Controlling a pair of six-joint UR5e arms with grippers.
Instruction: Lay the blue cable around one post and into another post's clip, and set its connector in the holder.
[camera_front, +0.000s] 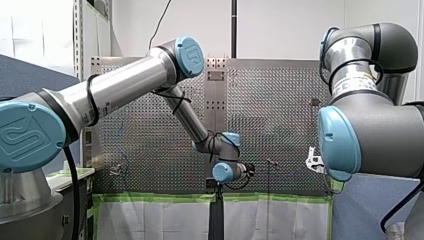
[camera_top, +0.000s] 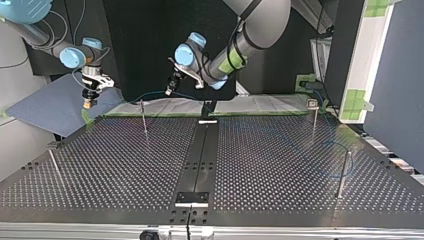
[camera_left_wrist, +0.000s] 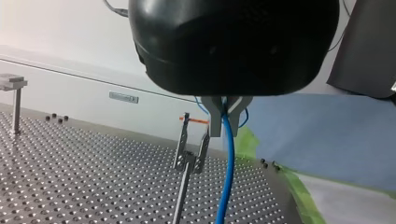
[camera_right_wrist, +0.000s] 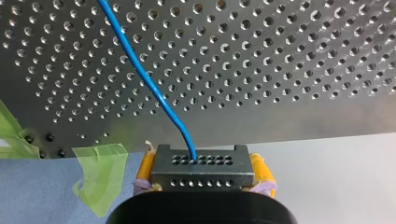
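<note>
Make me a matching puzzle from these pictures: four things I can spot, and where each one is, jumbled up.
1 blue cable
2 connector
3 green tape
4 clip post

A between my right gripper's yellow pads
B stuck at the table's edge
C pinched by my left gripper
D upright, apart from the cable

Pairs: 1-C, 2-A, 3-B, 4-D

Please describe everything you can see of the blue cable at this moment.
The blue cable is thin, round and flexible, with a smooth plastic-looking sheath. One end enters a grey connector with rows of holes, clamped between my right gripper's yellow pads. From there it runs out above the perforated table. My left gripper pinches it between metal fingers; below them it hangs down beside a clip post, not touching it.
</note>
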